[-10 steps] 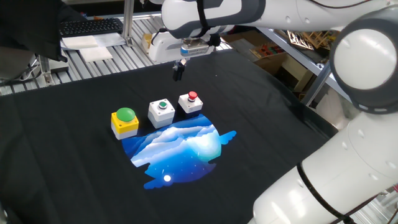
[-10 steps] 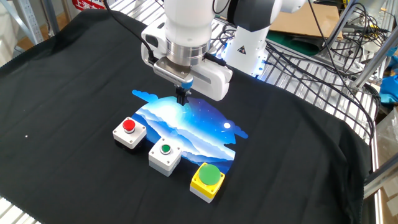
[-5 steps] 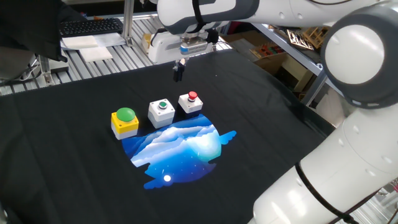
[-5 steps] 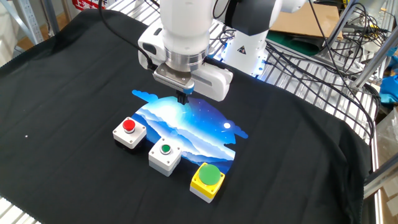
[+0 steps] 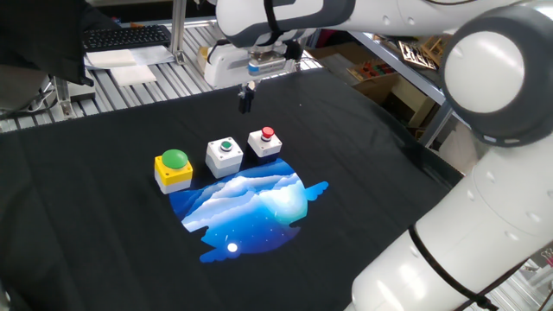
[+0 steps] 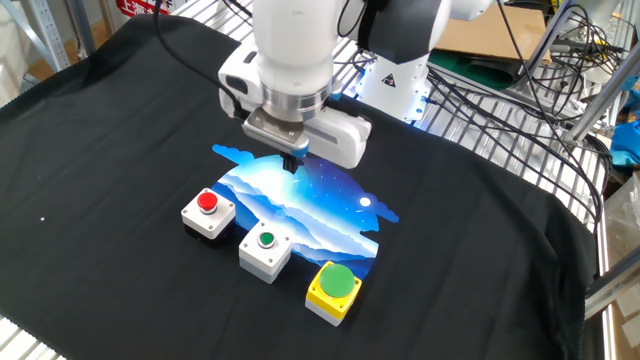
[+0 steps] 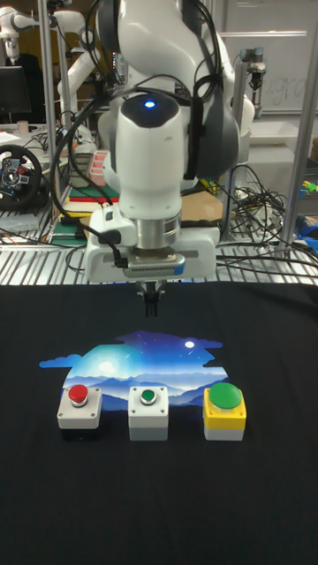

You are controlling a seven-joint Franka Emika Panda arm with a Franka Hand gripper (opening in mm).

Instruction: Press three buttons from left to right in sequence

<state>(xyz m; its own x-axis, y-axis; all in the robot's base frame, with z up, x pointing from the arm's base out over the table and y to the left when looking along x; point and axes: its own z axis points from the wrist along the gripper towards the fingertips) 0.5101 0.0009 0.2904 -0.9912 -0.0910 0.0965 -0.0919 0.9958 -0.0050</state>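
Observation:
Three buttons stand in a row on the black cloth. The yellow box with a big green dome (image 5: 174, 168) (image 6: 334, 290) (image 7: 225, 411) is at one end. The white box with a small green button (image 5: 225, 155) (image 6: 266, 253) (image 7: 148, 410) is in the middle, and the white box with a small red button (image 5: 265, 142) (image 6: 208, 213) (image 7: 79, 410) is at the other end. My gripper (image 5: 245, 104) (image 6: 292, 165) (image 7: 151, 309) hangs above the cloth behind the row, roughly in line with the middle box. It points down with its fingers shut on nothing.
A blue landscape print (image 5: 246, 207) (image 6: 300, 200) lies on the cloth beside the boxes. A keyboard (image 5: 125, 36) and papers sit on the slatted bench past the cloth's edge. The robot base (image 6: 395, 75) and cables (image 6: 500, 90) are behind the cloth.
The gripper has stayed in place above the cloth, at about the same height. The three boxes have not moved.

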